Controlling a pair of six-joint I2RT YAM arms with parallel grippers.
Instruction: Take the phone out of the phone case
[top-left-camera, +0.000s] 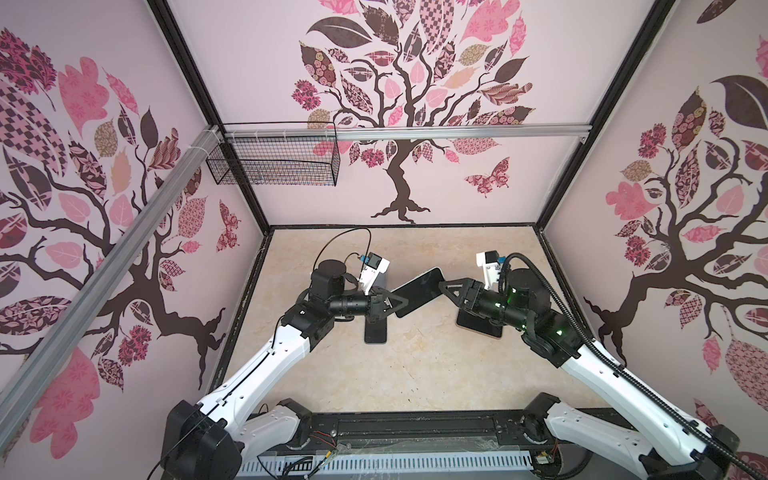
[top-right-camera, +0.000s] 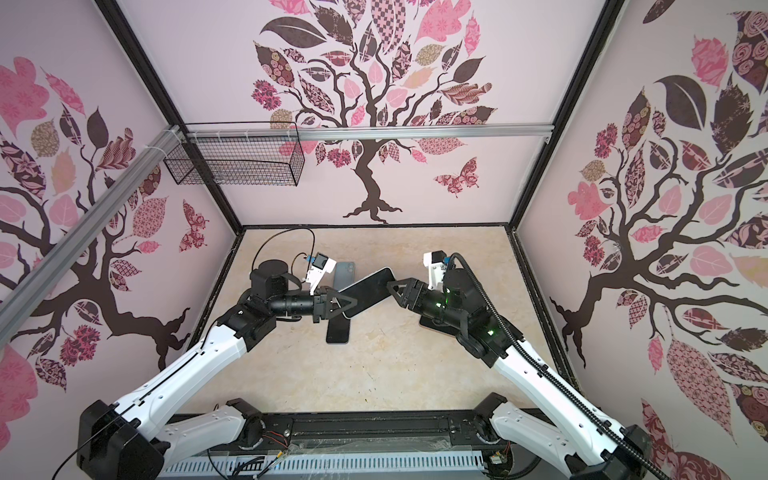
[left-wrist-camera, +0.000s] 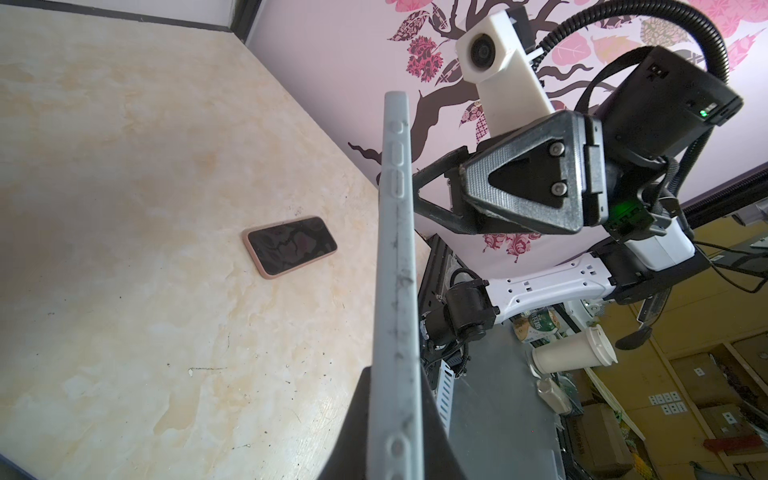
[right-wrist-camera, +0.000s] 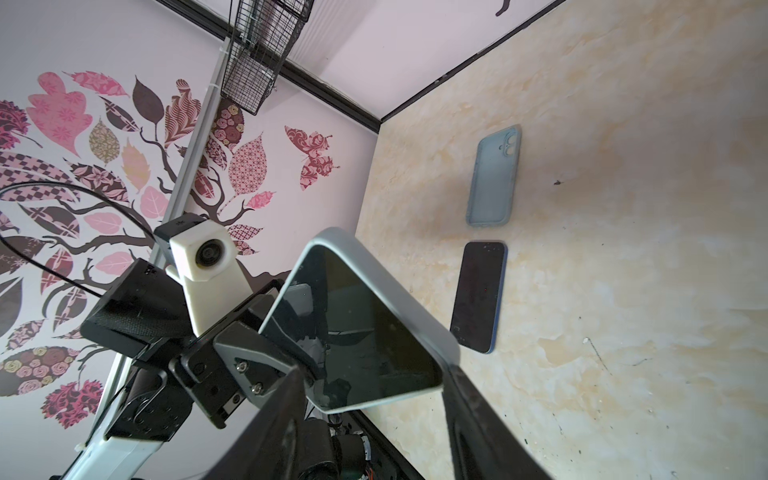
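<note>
A phone with a dark screen, in its pale grey phone case (top-left-camera: 417, 293) (top-right-camera: 368, 291), hangs tilted above the table between both grippers. My left gripper (top-left-camera: 397, 307) (left-wrist-camera: 395, 436) is shut on the near end, pinching the phone front and back; the left wrist view shows the case's button edge (left-wrist-camera: 395, 249) running away from the jaws. My right gripper (top-left-camera: 442, 286) (right-wrist-camera: 365, 399) is at the opposite end, its fingers (right-wrist-camera: 461, 399) part open on either side of the case. The screen (right-wrist-camera: 357, 324) faces the right wrist camera.
On the beige table lie an empty blue case (right-wrist-camera: 494, 178) (top-right-camera: 345, 274), a bare dark phone (right-wrist-camera: 478, 295) (top-left-camera: 376, 330) and a phone in a pink case (left-wrist-camera: 291, 245) partly under my right arm (top-left-camera: 478, 328). A wire basket (top-left-camera: 274, 162) hangs on the back wall.
</note>
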